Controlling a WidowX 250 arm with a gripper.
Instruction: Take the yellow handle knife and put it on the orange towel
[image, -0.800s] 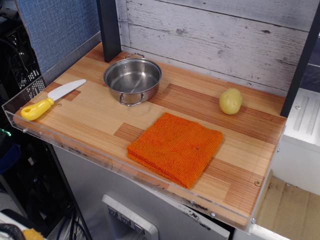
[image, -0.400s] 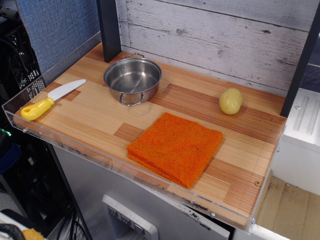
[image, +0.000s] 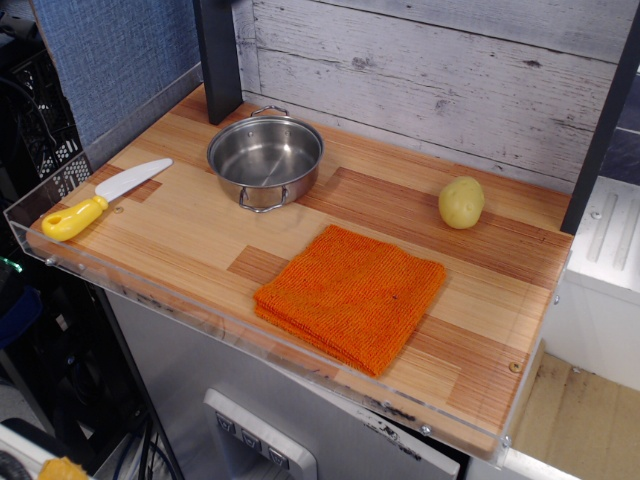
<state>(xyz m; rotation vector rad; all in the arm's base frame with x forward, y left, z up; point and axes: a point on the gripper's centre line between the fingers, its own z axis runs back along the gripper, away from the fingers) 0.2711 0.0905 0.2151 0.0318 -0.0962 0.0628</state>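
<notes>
The yellow handle knife lies flat at the left end of the wooden table, yellow handle toward the front left corner, white-grey blade pointing back right. The orange towel lies folded flat near the table's front middle, with nothing on it. The knife and towel are well apart. No gripper or arm shows in this view.
A steel pot with two handles stands empty at the back, between knife and towel. A yellowish potato sits at the back right. A clear plastic rim runs along the table's front and left edges. A dark post stands behind the pot.
</notes>
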